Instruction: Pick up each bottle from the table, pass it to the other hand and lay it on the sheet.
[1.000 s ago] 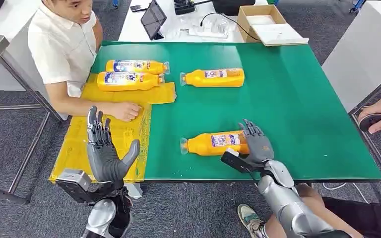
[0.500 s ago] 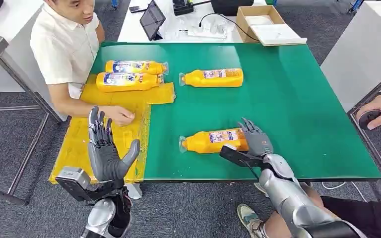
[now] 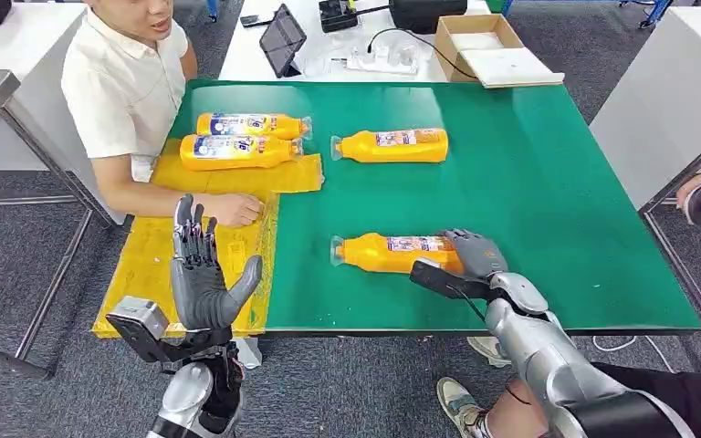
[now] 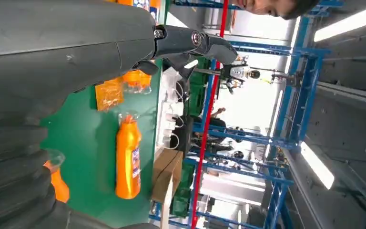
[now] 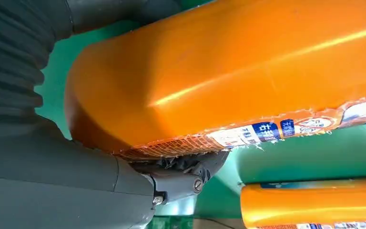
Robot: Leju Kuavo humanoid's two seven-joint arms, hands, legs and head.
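Green worktop (image 3: 529,182) carries the near bottle (image 3: 392,252) lying on its side; the right hand (image 3: 476,255) wraps its broad base. Smooth, rigid plastic looks slippery, so mid-body suits better. Left hand (image 3: 203,274) waits spread, released.

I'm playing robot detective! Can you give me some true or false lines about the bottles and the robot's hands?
1. The right hand grips the near bottle. True.
2. The left hand holds a bottle. False: it holds nothing, fingers spread.
3. Two bottles lie on the yellow sheet. True.
4. The far bottle on the green table stands upright. False: it lies on its side.
5. A person's hand rests on the sheet. True.
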